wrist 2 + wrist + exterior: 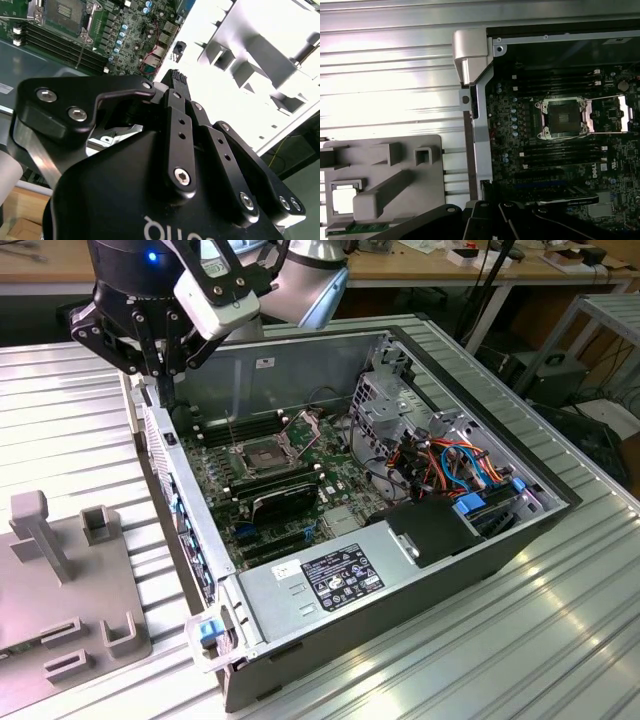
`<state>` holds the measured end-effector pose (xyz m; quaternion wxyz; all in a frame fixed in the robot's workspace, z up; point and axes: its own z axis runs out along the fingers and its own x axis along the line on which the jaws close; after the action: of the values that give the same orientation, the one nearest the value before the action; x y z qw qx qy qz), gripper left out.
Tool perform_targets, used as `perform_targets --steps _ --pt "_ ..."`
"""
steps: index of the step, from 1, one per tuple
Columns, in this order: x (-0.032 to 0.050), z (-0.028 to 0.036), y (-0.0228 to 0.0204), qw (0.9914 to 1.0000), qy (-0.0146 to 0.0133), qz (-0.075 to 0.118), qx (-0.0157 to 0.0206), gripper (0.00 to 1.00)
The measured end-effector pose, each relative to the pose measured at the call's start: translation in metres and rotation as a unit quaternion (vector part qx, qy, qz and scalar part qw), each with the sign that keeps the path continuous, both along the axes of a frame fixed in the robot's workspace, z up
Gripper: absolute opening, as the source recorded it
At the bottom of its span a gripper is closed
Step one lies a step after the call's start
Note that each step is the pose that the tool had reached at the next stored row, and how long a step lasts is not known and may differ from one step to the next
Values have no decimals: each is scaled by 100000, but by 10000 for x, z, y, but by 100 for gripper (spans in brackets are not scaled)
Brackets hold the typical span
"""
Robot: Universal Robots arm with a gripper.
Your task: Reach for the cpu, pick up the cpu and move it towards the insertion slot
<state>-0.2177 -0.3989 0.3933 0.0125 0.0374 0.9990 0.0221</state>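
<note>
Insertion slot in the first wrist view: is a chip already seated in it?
No, the insertion slot shows a bare dark centre inside its silver frame, with the hinged metal plate swung open beside it.

I see an open case [300, 360] on the ribbed table [500, 670], one side wall just below the gripper [165, 395]. Inside, closest to the gripper, dark memory slots [240, 428] run in rows, and a black finned card [285, 502] sits farther off. The power supply [330, 578] lies well away from it, with the drive cage [390, 400] and coloured cables [450, 465] across the case. A grey fixture [70, 590] sits outside the case, on the gripper's side.
</note>
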Motion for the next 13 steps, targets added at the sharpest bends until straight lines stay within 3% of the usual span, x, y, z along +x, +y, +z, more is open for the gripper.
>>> perform_targets --steps 13 --pt "-33 0 0 100000 0 1 0 11"
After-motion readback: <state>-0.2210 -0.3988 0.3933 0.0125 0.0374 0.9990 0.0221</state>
